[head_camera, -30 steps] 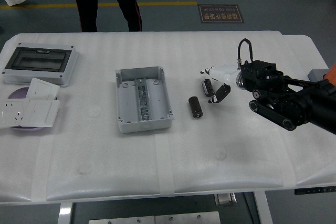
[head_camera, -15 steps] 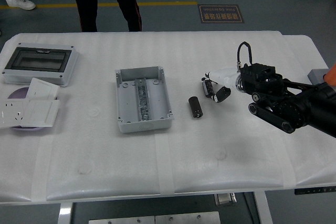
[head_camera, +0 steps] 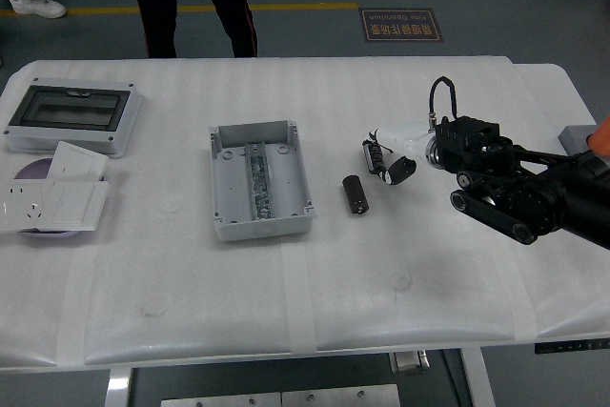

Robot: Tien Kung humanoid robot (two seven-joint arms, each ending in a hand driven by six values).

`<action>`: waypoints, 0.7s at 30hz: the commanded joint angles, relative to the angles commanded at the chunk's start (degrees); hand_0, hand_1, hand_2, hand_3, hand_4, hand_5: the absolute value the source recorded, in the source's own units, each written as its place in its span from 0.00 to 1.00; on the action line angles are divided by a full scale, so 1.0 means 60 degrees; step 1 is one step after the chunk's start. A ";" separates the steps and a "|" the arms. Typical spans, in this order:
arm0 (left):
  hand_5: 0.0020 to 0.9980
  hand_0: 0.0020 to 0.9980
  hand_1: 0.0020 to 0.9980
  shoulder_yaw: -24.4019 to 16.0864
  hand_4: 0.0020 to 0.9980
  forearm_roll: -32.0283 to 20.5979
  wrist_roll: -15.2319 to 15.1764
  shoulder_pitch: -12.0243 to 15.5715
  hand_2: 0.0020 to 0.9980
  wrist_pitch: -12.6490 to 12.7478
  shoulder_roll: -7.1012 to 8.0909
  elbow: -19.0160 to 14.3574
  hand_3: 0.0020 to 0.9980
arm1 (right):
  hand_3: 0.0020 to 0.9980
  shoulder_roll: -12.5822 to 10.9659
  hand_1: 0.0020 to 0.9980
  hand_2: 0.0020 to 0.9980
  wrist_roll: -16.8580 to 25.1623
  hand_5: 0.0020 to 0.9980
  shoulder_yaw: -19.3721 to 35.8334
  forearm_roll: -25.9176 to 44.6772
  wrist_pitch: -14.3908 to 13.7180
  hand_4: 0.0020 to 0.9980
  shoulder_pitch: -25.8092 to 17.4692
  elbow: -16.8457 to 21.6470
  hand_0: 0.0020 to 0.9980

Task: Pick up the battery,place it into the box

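The box lay near the table's middle, with the battery just to its right. Right of the battery was the right hand. At the far left lay a lidded enclosure, with switch plates before it

One high camera is looking down and forward toward twelve o'clock, taking in the whole white table from moderately far.
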 joint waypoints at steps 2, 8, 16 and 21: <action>0.46 0.55 0.65 0.0027 0.45 -0.0036 -0.0041 0.0004 0.57 0.0038 -0.0003 0.0002 0.55 | 0.77 -0.0116 0.70 0.76 -0.0078 0.16 -0.0283 0.0229 -0.0385 0.45 0.0072 0.0262 0.87; 0.46 0.55 0.65 0.0043 0.45 -0.0053 -0.0090 0.0036 0.57 0.0105 -0.0027 0.0000 0.55 | 0.76 -0.0470 0.69 0.76 -0.0329 0.16 -0.0105 0.0400 -0.1451 0.44 0.0036 0.1295 0.87; 0.46 0.55 0.66 -0.0027 0.45 0.0018 -0.0048 0.0108 0.58 0.0106 -0.0064 0.0007 0.55 | 0.75 -0.0155 0.69 0.75 -0.0492 0.15 0.1652 0.0207 -0.1976 0.41 -0.0588 0.2930 0.85; 0.46 0.55 0.66 -0.0046 0.45 0.0039 -0.0031 0.0108 0.58 0.0090 -0.0073 0.0017 0.55 | 0.76 0.0452 0.69 0.76 -0.0268 0.16 0.2411 0.0722 -0.2215 0.43 -0.1000 0.3522 0.85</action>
